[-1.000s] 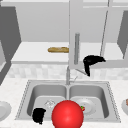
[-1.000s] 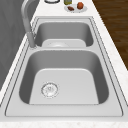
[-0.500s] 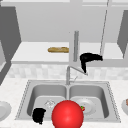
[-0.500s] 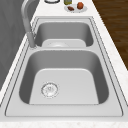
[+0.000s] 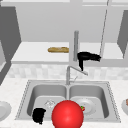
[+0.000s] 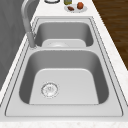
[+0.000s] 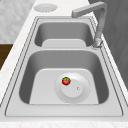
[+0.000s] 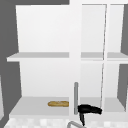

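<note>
Nearest the front camera I see a big red ball point(image 5: 67, 114), hanging close to the camera, not at the sink's edge, and blocking the view of part of both basins. Just left of it is my left hand point(image 5: 38, 115), nearer the camera than the sink, only overlapping the front rim of the left basin in the view. It reads as a compact dark blob, so I can't tell how its fingers are set, and it doesn't look to be touching the ball.

Behind the ball, in the right basin, a white plate point(image 7: 82, 93) lies flat on the bottom with a small tomato point(image 7: 66, 80) on its inner edge. The left basin has its drain point(image 6: 49, 89) in the floor.

The faucet point(image 5: 71, 72) stands at the divider behind the basins, spout angled toward the right basin.

Further back and higher, my right hand point(image 5: 86, 57) hovers at the front edge of the open cabinet's lower shelf point(image 8: 35, 106), just right of the cabinet door's vertical handle point(image 5: 76, 46). Palm is roughly horizontal, extended leftward; one digit hangs straight down toward the faucet. It holds nothing, fingers loose rather than clenched.

A baguette point(image 8: 58, 103) lies on that shelf, left of the handle, apart from the hand.
</note>
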Robot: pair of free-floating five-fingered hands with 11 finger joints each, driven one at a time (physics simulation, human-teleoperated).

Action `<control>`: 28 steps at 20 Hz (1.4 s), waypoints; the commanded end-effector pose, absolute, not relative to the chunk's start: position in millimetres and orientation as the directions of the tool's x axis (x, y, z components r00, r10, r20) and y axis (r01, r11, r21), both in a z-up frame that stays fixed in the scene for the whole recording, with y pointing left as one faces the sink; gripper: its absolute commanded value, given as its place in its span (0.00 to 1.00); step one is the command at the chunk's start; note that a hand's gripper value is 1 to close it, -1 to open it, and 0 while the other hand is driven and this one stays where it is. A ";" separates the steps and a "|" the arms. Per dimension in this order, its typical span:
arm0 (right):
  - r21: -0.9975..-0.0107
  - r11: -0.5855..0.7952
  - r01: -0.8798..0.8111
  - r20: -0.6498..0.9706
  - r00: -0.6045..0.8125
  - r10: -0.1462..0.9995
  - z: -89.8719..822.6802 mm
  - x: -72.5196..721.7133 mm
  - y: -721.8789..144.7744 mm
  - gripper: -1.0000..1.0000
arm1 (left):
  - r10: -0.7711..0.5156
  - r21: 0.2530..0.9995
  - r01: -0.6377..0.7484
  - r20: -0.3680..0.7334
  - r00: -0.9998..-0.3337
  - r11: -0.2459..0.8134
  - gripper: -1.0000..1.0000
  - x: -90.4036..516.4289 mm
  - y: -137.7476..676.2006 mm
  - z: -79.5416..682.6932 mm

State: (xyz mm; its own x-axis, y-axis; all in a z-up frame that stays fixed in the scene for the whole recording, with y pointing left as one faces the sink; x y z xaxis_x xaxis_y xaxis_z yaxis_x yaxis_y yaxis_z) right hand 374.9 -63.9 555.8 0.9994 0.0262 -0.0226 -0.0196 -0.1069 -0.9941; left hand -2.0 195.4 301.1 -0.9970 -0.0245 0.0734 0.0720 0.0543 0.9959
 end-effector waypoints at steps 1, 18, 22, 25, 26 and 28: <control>-0.995 -0.098 -0.024 -0.023 1.000 -0.008 541.5 406.1 -52.2 0.00 | -0.025 0.996 0.072 0.073 -0.997 0.054 0.50 -2.0 195.4 301.1; -0.996 -0.081 0.021 0.026 0.998 -0.058 554.4 374.9 -56.2 0.00 | -0.025 0.996 0.072 0.073 -0.997 0.054 0.50 -2.0 195.4 301.1; -0.998 -0.048 0.038 0.041 0.997 -0.064 537.2 337.1 -65.3 0.00 | -0.025 0.996 0.072 0.073 -0.997 0.054 0.50 -2.0 195.4 301.1; -0.997 -0.058 0.043 0.044 0.999 -0.008 529.0 327.5 -89.9 0.00 | -0.025 0.996 0.072 0.073 -0.997 0.054 0.50 -2.0 195.4 301.1; -0.998 -0.048 0.028 0.027 1.000 0.015 526.4 329.3 -97.9 0.00 | -0.025 0.996 0.072 0.073 -0.997 0.054 0.50 -2.0 195.4 301.1; -0.999 -0.037 0.018 0.017 1.000 0.026 515.4 320.0 -108.2 0.00 | -0.025 0.996 0.072 0.073 -0.997 0.054 0.50 -2.0 195.4 301.1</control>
State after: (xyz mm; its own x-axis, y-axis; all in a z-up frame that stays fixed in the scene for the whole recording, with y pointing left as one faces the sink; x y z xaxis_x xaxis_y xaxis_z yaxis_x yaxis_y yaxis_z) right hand 329.7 -92.7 530.2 0.9994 -0.0228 0.0259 0.0244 -0.0615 -0.9978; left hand -2.0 195.4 301.1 -0.9970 -0.0245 0.0734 0.0720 0.0543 0.9959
